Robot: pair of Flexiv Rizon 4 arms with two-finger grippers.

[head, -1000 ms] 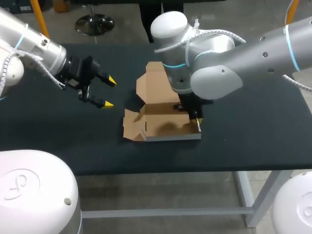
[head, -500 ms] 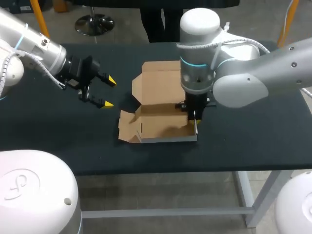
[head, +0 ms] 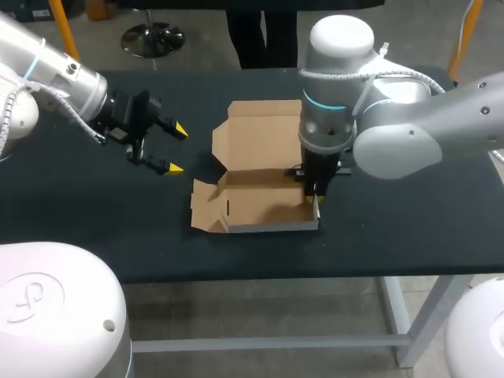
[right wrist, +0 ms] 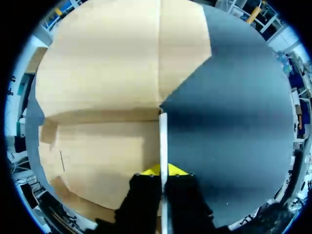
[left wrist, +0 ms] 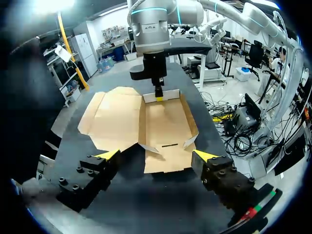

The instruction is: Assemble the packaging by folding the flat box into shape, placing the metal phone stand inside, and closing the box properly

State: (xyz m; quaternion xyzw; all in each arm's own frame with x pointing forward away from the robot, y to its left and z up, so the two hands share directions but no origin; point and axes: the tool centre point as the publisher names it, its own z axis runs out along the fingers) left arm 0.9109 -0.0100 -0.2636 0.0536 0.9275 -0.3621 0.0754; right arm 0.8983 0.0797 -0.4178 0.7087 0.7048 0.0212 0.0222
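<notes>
Box (head: 260, 197): on table (head: 409, 220), half formed. Lid panel (head: 264, 134) lies open at far side, left side flap (head: 205, 206) splayed outward, right side wall (right wrist: 163, 141) stood upright.
R gripper (head: 315, 201): at box's right edge, yellow tips pinched onto the right side wall, one tip inside box, other outside. Wall seen edge-on betw. them in wrist view.
L gripper (head: 175, 150): off box's left side, well apart, above table. Fingers spread wide, nothing betw. them.
Phone stand: not seen in any view. Not in box, as far as visible.
Step (judged): forming the walls. Stand placement + closing not yet done.
Risk 1: wall prob. springs back flat on release, since no tab seen tucked and nothing locks it.
Risk 2: thin card pinched toward near end of wall, so a pull or twist could crease it off the score line or tear the corner.
Risk 3: box looks light w/ nothing pinning it. Sideways push from R gripper likely to slide or rotate whole box and spoil any approach to the left side flap.
Risk 4: too much upward pull could tip box's right side off table.
Risk 5: both grippers working over box at once means collision chance.
Risk 6: lid folded down before left side flap is raised would leave flap jammed outside, so box won't close properly.
</notes>
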